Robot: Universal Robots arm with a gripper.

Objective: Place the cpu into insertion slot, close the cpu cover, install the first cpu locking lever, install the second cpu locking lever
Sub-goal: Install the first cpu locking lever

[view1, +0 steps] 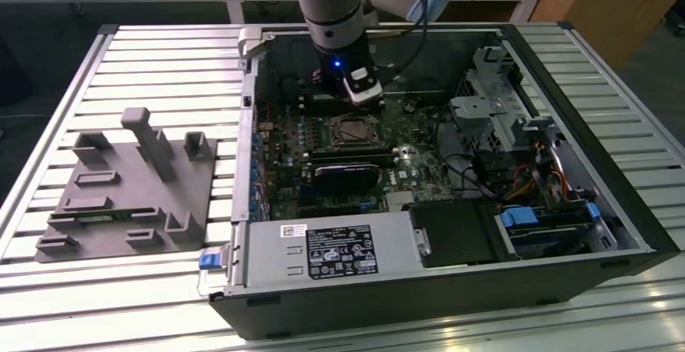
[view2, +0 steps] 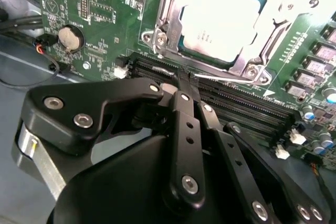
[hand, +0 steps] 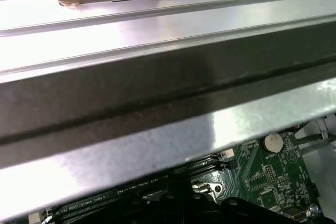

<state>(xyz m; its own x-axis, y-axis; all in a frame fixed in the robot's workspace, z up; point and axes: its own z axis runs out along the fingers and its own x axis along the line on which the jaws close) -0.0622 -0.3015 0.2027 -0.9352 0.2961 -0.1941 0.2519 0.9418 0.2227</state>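
The cpu (view2: 220, 19) already lies flat in the insertion slot (view1: 351, 131) at the middle of the green board (view2: 105, 19), with the cpu cover (view2: 237, 61) seemingly folded down around it, which I take as why my tool carries no part. I have the gripper (view2: 184, 80) with fingers drawn together on nothing I can see, its tip just beside the slot's edge facing the memory slots (view2: 236, 98), and the arm (view1: 334, 7) stands upright near the case (view1: 428, 308) wall opposite the power supply (view1: 332, 252).
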